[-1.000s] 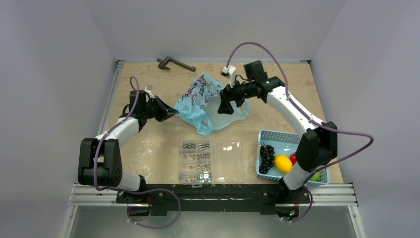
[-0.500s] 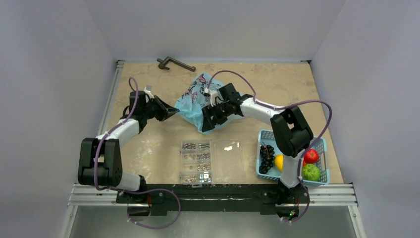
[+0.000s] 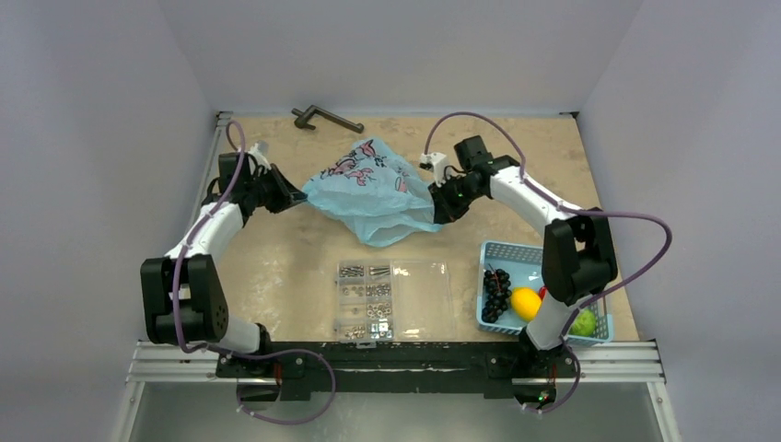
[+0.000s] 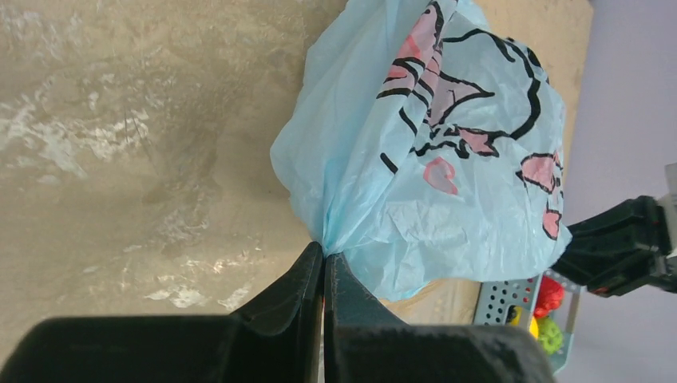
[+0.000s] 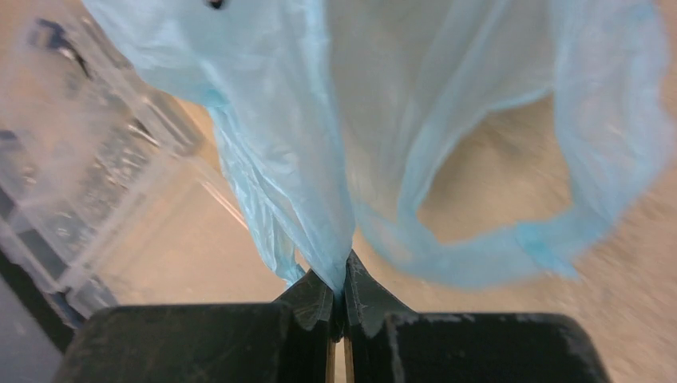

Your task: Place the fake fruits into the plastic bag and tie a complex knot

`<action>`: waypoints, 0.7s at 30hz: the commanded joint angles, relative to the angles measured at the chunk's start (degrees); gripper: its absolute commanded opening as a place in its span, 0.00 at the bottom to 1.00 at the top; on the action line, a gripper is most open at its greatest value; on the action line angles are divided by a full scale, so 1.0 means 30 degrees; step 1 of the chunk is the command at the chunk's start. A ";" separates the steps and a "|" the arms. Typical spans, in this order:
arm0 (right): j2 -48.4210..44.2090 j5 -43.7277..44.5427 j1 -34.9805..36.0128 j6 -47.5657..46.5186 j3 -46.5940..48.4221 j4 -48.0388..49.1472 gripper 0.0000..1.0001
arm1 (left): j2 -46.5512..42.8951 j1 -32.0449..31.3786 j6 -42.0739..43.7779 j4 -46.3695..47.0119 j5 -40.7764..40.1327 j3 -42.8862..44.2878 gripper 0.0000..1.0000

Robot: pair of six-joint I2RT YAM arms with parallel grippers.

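While left gripper (image 4: 323, 254), right gripper (image 5: 345, 270) pinch plastic bag (image 3: 368, 189), screw box (image 3: 394, 299), basket (image 3: 516, 250) of fake fruits (image 3: 526, 303) lie near.

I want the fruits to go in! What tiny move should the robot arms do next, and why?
Probably lift both ends a little and try to spread the plastic bag open. The left gripper and right gripper each pinch it at opposite sides, it sags stretched between them, and the fake fruits sit in the blue basket.

Left gripper (image 4: 323, 259), right gripper (image 5: 345, 275) pinched tight; arms splayed outward
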 commanded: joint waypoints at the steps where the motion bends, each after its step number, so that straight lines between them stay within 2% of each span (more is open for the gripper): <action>1: -0.0900 0.3423 -0.0779 -0.4755 -0.0437 -0.3103 0.00 | 0.1075 0.0355 0.4413 -0.2144 -0.0464 0.1588 0.00; 5: -0.1054 0.3643 -0.1584 -0.6337 0.0052 -0.4408 0.00 | 0.1903 0.0747 0.5272 -0.2396 -0.1001 0.1951 0.00; 12: -0.1174 0.2336 -0.2313 -0.6851 0.2487 -0.5970 0.00 | 0.2964 0.1103 0.4217 -0.2096 -0.1181 0.1918 0.00; 17: -0.1379 -0.0479 -0.3088 -0.7244 0.3886 -0.6992 0.00 | 0.4242 0.1088 0.3224 -0.1811 -0.1547 0.2650 0.00; 21: -0.0643 -0.4239 -0.2801 -0.6205 0.5869 -0.7876 0.00 | 0.5442 0.0049 0.2706 -0.0524 0.0490 0.3806 0.00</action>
